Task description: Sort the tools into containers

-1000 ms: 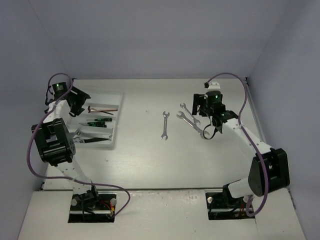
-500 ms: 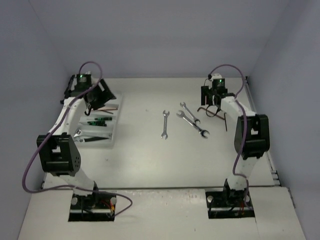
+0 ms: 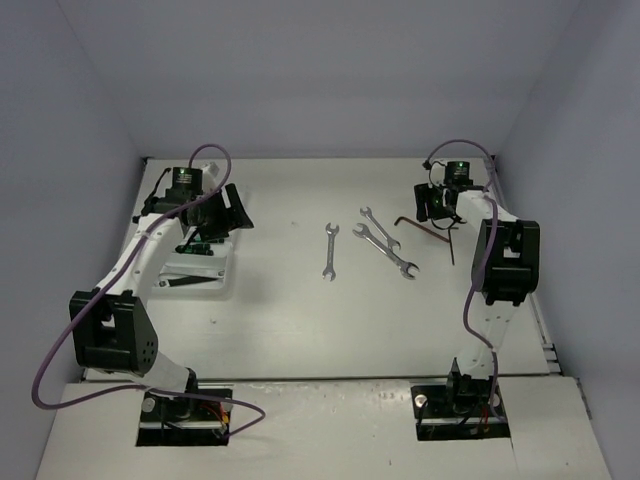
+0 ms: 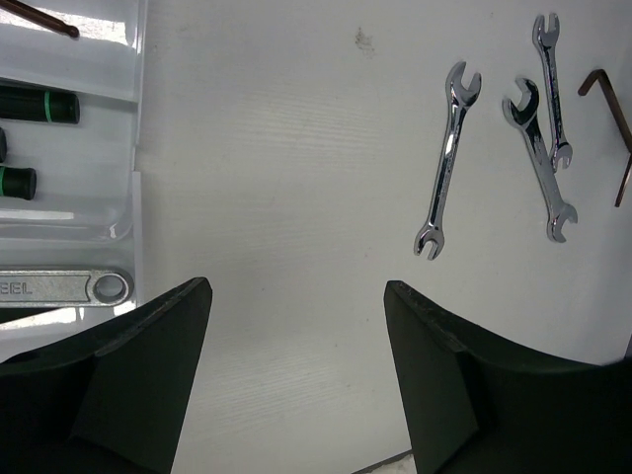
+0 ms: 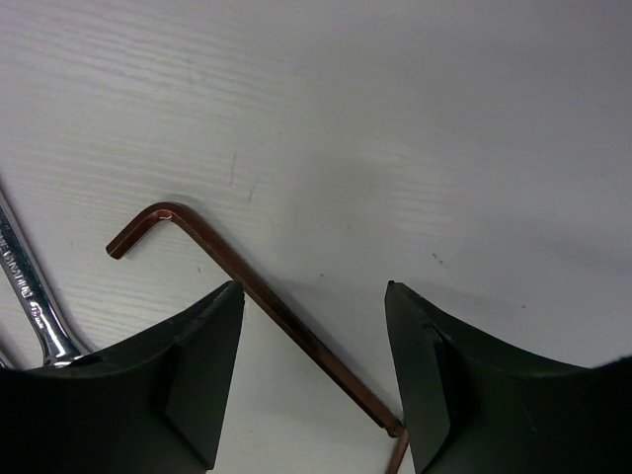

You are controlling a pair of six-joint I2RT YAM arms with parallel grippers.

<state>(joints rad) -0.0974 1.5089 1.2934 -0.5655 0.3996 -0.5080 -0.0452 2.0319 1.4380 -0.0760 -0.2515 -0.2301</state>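
My left gripper (image 3: 232, 214) is open and empty, hovering at the right edge of the white tray (image 3: 226, 266). In the left wrist view, the gripper (image 4: 296, 288) has bare table between its jaws. The tray (image 4: 136, 128) holds green-black screwdrivers (image 4: 30, 104), an adjustable wrench (image 4: 59, 287) and a hex key (image 4: 39, 17). Three silver wrenches (image 3: 329, 250) (image 3: 385, 250) (image 3: 378, 226) lie mid-table. My right gripper (image 3: 436, 206) is open, low over a red-brown hex key (image 5: 267, 296) that runs between its jaws (image 5: 313, 286). A second hex key (image 3: 451, 244) lies beside it.
Grey walls enclose the table on three sides. The right arm reaches along the right wall. A wrench (image 5: 25, 286) lies just left of the right gripper. The left arm covers part of the tray in the top view.
The left gripper has swung right, from over the tray's far end to its right edge. The right gripper has moved down and slightly right, to low over the hex keys.
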